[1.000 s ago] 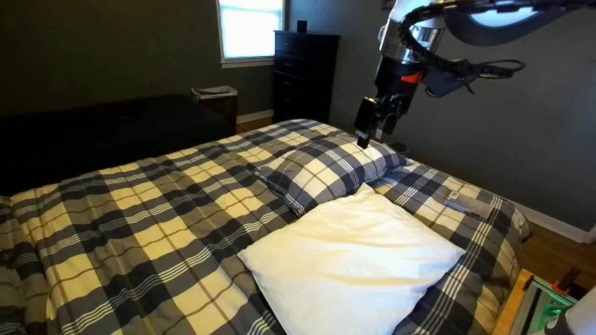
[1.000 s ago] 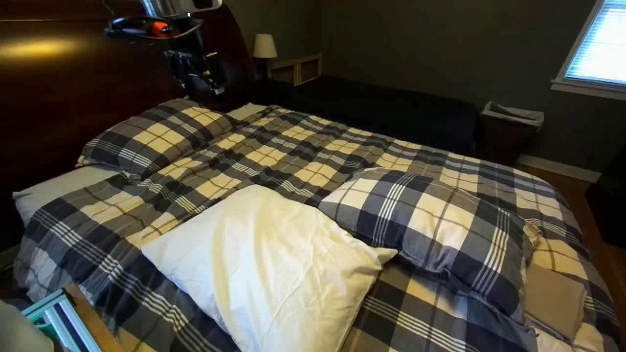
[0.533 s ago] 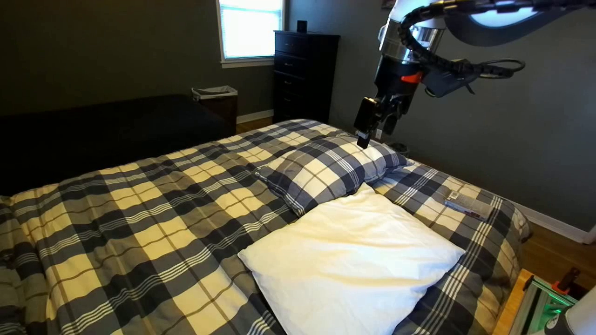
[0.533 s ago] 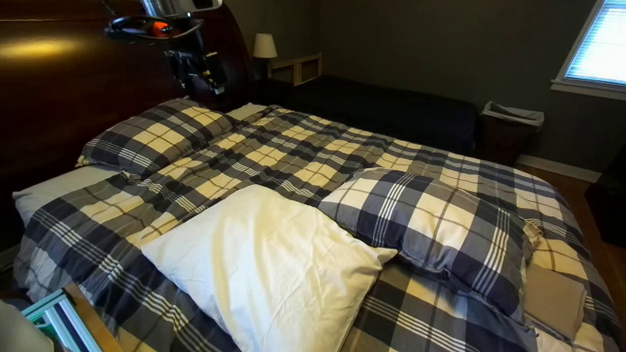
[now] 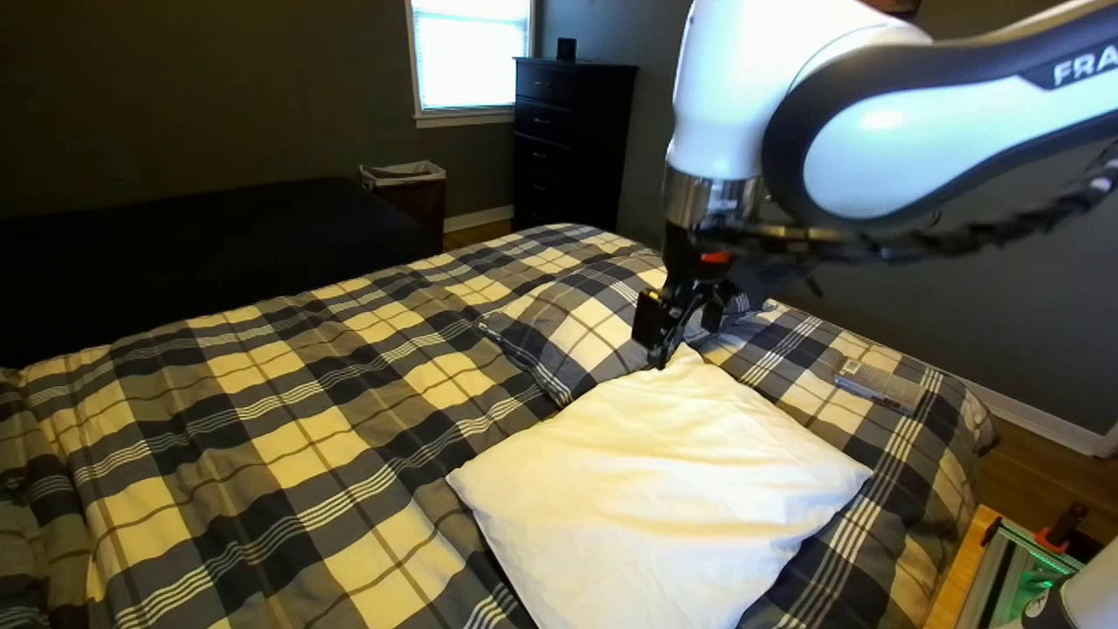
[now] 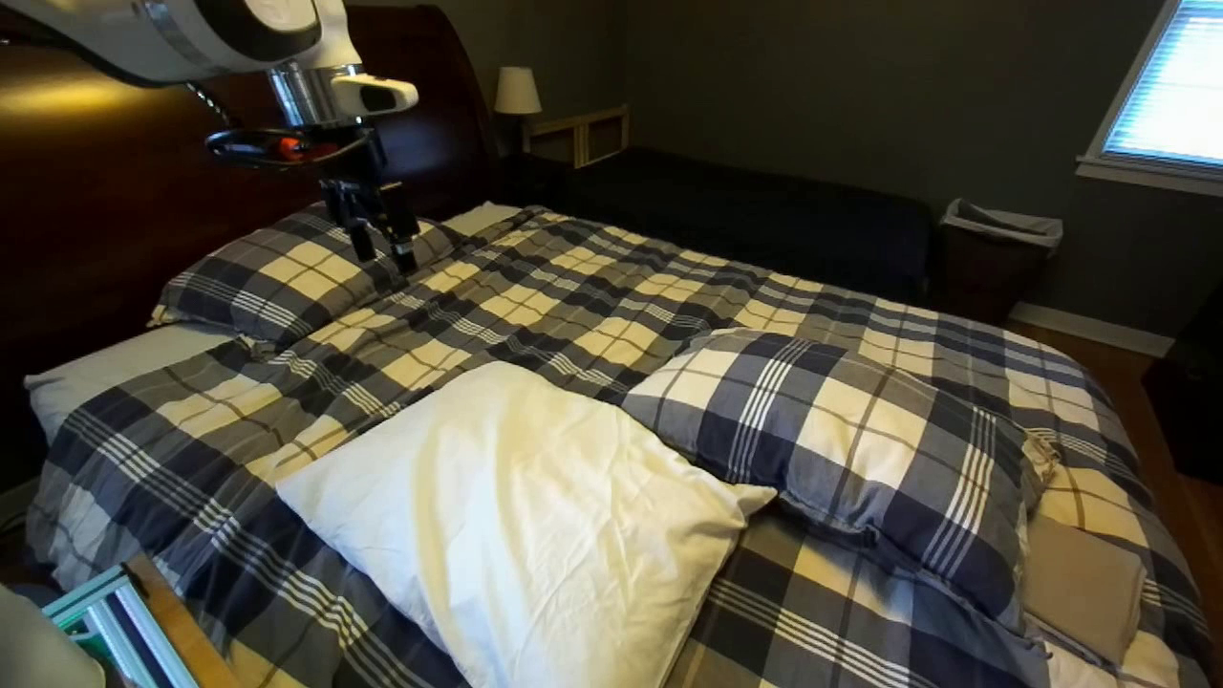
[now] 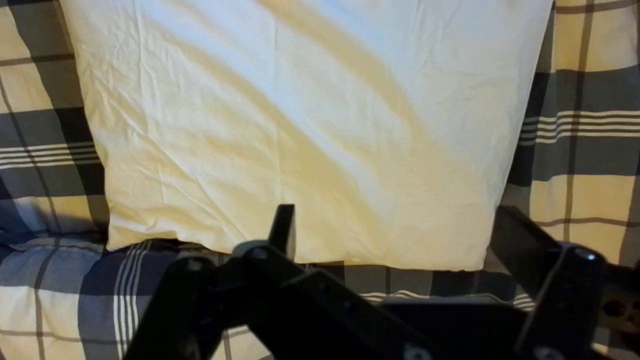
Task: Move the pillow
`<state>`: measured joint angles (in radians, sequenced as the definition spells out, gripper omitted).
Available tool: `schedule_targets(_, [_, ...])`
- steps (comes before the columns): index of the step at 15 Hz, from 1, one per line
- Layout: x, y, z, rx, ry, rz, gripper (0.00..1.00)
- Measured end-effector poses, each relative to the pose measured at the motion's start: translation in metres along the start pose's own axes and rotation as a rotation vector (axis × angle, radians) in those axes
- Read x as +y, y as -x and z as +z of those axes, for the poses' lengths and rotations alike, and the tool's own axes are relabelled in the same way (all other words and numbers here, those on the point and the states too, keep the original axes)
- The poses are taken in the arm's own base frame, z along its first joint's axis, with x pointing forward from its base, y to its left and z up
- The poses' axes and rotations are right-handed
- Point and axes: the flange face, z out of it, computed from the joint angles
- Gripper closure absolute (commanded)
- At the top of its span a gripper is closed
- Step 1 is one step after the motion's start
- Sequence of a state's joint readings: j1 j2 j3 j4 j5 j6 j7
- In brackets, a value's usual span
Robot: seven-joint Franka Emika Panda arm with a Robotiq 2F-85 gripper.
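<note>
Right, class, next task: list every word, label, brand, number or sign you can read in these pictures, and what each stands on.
"FRA": on the robot arm, in an exterior view; the picture's edge cuts it off.
Flat packet on the plaid bedspread: printing too small to read.
White rounded part, lower right corner of that view: mark too small to read.
I can read nothing else.

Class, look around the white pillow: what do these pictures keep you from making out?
White pillow: picture's bottom edge cuts off its near part in both exterior views.
Its underside: hidden in every view by the pillow itself.
Bedspread: partly hidden by the gripper in the wrist view.
Book-like item: markings too small in an exterior view.
</note>
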<state>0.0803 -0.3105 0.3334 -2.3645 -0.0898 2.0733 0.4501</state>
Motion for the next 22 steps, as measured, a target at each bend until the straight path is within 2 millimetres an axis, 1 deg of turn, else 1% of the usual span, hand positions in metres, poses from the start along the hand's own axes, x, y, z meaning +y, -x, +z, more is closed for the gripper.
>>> schedule_targets(2, [-0.024,0.006,0.029,-0.001,0.045,-0.005,0.00])
schedule_targets(6, [-0.065,0.017,0.081,0.038,0.124,-0.025,0.00])
schedule_targets(10, [-0.093,0.021,0.132,0.059,0.209,-0.032,0.00])
schedule_targets(13, [-0.112,0.014,0.166,0.058,0.246,-0.037,0.00])
schedule_targets(16, [-0.134,-0.002,0.200,0.040,0.259,-0.046,0.00])
schedule_targets(22, [-0.177,-0.029,0.252,0.012,0.264,-0.063,0.00])
